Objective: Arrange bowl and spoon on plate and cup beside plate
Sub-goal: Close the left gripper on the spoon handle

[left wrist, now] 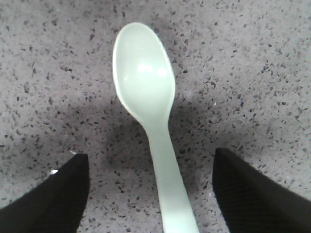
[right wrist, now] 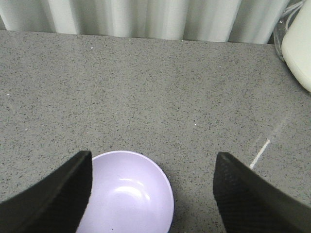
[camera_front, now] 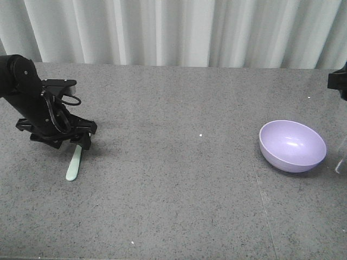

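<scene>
Mint-green spoon [left wrist: 146, 92] between spread left jaws; lavender bowl [camera_front: 293, 145] well apart

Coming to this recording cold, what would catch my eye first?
The black left hand sits low over the grey table at the left. It is open, with its fingers on either side of the handle of the mint-green spoon, which lies flat there. Far to the right stands the glossy lavender bowl, upright and empty, with the right hand open above it.
</scene>
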### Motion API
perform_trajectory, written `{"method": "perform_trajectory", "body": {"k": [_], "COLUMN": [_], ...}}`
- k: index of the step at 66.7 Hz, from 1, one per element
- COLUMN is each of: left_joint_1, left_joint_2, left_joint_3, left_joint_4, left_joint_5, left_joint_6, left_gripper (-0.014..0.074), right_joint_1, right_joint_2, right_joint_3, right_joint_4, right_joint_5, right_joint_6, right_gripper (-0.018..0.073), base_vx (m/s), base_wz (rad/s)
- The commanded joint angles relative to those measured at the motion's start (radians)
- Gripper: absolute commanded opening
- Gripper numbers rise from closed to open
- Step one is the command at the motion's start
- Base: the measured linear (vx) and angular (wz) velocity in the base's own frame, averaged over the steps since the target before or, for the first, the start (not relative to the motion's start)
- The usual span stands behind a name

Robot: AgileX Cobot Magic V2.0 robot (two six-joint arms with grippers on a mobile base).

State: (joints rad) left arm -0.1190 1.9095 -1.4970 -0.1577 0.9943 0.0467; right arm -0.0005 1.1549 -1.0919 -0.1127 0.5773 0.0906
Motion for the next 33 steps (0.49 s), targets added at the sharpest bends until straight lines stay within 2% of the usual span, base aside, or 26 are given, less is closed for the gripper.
{"method": "perform_trajectory", "body": {"k": [1, 25, 33], "left_joint_1": [-0.012, -0.055, -0.055], "left_joint_2": [-0.048, -0.048, -0.048], "left_joint_3": [-0.031, -0.031, -0.031], "left_joint_4": [-0.006, 0.055, 0.085], "left_joint_5": [-0.014, -0.039, -0.039], "left_joint_6": [-0.009, -0.014, -0.063], "left_gripper": [0.0479, 0.0479, 0.0479], "right_joint_1": [-0.004, -0.004, -0.004], "right_joint_2": [-0.018, -0.018, -0.018], "right_joint_3": [-0.036, -0.036, -0.036], "right_joint_4": [-0.006, 0.000, 0.012], "right_joint_5": [-0.063, -0.060, -0.060], "right_joint_6": [0.000, 0.000, 0.000], "right_gripper": [0.0517, 0.0517, 0.0517], "base_vx": [0.00, 0.00, 0.00], "base_wz": [0.00, 0.00, 0.00]}}
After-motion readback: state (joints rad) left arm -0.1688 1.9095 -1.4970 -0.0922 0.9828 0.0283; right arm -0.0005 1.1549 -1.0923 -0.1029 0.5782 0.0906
